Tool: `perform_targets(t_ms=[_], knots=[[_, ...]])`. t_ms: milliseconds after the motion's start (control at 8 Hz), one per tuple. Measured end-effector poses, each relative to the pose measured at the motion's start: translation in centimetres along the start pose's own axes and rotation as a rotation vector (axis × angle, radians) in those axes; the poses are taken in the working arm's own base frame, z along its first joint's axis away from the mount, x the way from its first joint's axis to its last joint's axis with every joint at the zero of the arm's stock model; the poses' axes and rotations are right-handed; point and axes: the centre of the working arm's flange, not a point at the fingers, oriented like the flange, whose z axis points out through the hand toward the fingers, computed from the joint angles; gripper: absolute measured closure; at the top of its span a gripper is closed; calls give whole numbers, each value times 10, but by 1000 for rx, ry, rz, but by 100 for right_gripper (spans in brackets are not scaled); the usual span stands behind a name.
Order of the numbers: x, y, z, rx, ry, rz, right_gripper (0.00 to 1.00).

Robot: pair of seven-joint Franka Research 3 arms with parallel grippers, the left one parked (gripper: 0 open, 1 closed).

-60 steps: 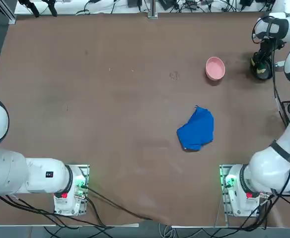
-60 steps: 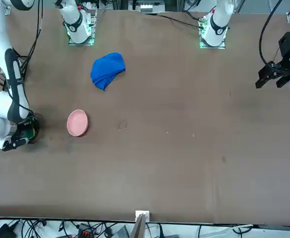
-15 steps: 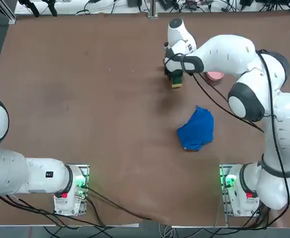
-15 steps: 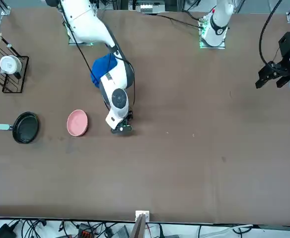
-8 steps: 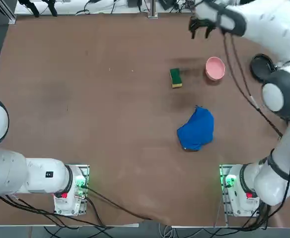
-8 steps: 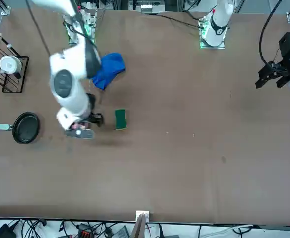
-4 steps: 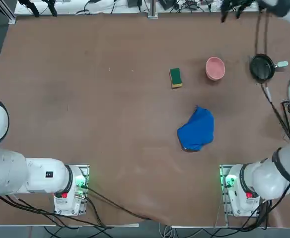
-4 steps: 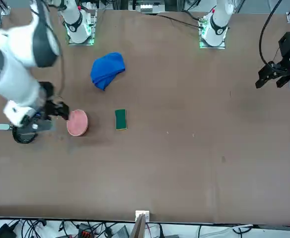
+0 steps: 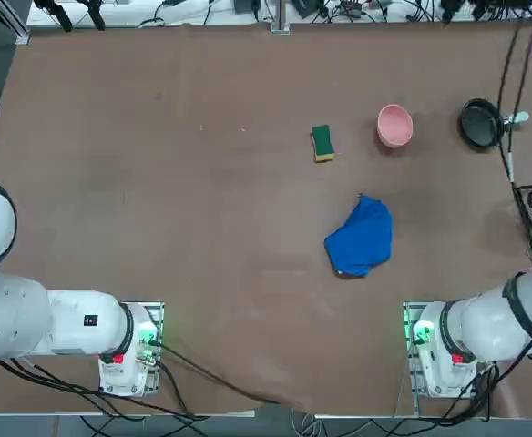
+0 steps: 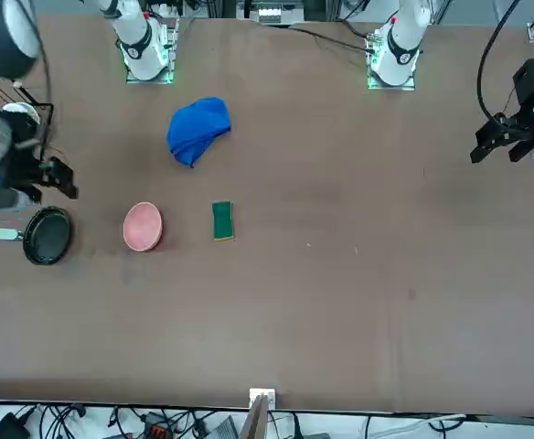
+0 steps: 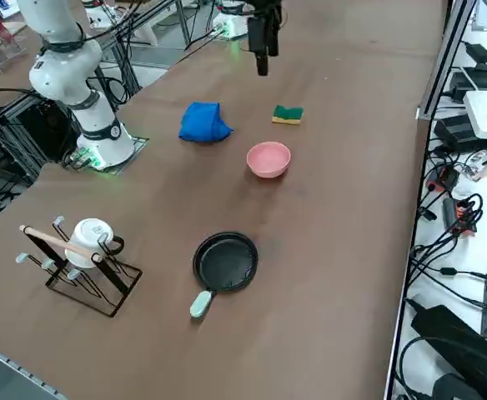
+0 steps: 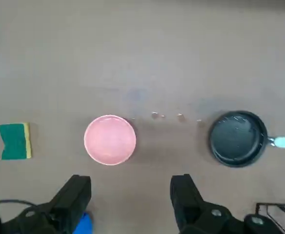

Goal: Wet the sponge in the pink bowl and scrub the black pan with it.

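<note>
The sponge (image 9: 322,142) (image 12: 15,141) lies flat on the table with its green top up, a short way from the pink bowl (image 9: 394,126) (image 12: 110,139). On the bowl's other side rests the black pan (image 9: 480,123) (image 12: 237,138), its pale turquoise handle pointing away from the bowl. My right gripper (image 12: 130,195) hangs high over the table, looking down on the stretch between bowl and pan. It is open, nothing sits between its fingers, and it touches none of the three things.
A crumpled blue cloth (image 9: 362,237) lies nearer the arms' bases than the sponge. A wire rack holding a white mug (image 11: 81,258) stands by the table's right edge, beyond the pan (image 11: 225,262).
My right gripper let go of the sponge beside the bowl, rose, and swung over toward the pan's side. Sponge, bowl and pan have stayed put since the release.
</note>
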Motion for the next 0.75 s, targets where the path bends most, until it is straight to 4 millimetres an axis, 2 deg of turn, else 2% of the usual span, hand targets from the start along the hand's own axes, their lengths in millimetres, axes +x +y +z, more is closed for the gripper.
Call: perform_targets(t_ms=[250,750], knots=[[-21,15,-18,13,-29,12,0],[-76,10,-39,33,-67,-1,0]])
